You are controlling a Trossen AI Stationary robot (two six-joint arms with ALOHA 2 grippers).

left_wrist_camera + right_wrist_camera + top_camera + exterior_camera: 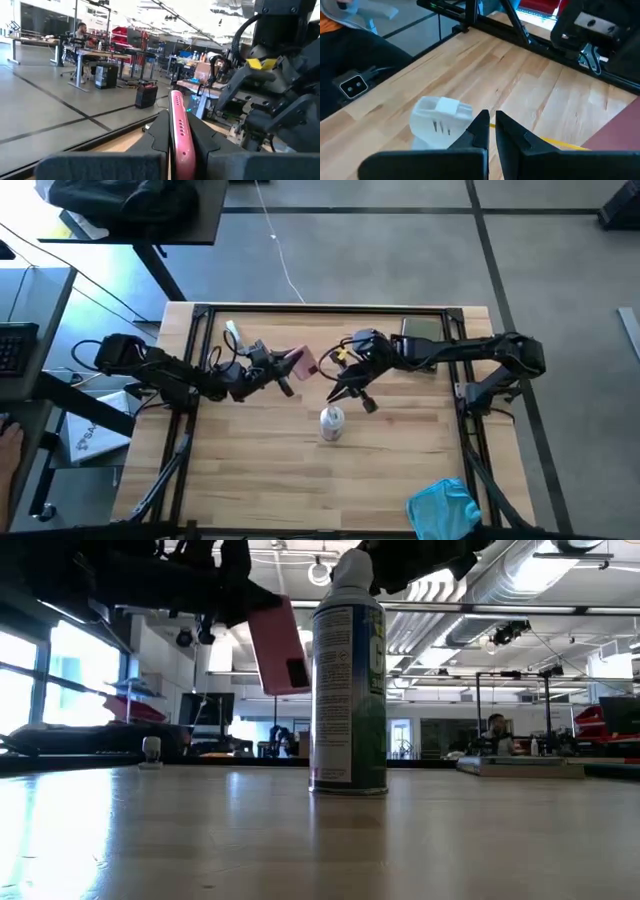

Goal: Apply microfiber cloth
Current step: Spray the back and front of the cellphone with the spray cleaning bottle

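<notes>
Here the wooden surface (250,460) carries a spray can (331,423) standing upright near its middle, which serves as the landmark. Just above and to the right of the can hangs the right claw (352,387), its fingers (482,131) nearly together and gripping nothing. To the can's left, raised off the wood, the left claw (290,370) is clamped on a pink phone (301,361) held on edge. The turquoise cloth (445,508) lies rumpled well apart from the can, at the front right corner.
</notes>
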